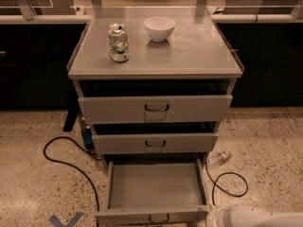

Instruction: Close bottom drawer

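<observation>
The bottom drawer [151, 215] of the grey metal cabinet stands pulled far out. Its shallow grey tray [154, 184] is empty, and its small dark wire handle [159, 218] sits at the lower edge of the view. A white rounded arm casing [246, 216] lies at the bottom right, just beside the drawer's front right corner. The gripper itself is out of view, below the frame. The middle drawer [155, 143] and the top drawer [155, 109] are each slightly open.
A crushed can [118, 42] and a white bowl [159, 28] stand on the cabinet top. Black cables lie on the speckled floor at the left [66, 160] and right [229, 186]. A small clear bottle [218, 158] lies by the cabinet's right foot. Blue tape [66, 220] marks the floor.
</observation>
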`<state>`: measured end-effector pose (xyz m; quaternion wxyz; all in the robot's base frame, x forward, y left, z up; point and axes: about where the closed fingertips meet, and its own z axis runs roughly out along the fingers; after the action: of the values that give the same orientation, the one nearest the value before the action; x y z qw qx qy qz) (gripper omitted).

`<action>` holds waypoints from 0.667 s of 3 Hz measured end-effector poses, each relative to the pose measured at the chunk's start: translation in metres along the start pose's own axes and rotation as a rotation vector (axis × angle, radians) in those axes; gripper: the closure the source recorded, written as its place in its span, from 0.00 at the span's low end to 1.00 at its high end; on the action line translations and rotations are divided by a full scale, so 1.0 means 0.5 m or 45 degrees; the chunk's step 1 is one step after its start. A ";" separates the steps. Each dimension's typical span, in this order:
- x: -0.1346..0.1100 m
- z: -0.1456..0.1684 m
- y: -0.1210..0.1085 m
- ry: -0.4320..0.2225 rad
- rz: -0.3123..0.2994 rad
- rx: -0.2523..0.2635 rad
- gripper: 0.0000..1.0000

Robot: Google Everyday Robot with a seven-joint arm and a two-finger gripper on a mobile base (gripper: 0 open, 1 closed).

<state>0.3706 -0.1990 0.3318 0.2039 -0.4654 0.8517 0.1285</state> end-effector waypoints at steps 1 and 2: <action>0.103 0.073 0.021 0.221 0.175 -0.174 0.00; 0.127 0.084 0.023 0.329 0.151 -0.226 0.00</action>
<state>0.3397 -0.2225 0.2652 0.0430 -0.4433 0.8820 0.1542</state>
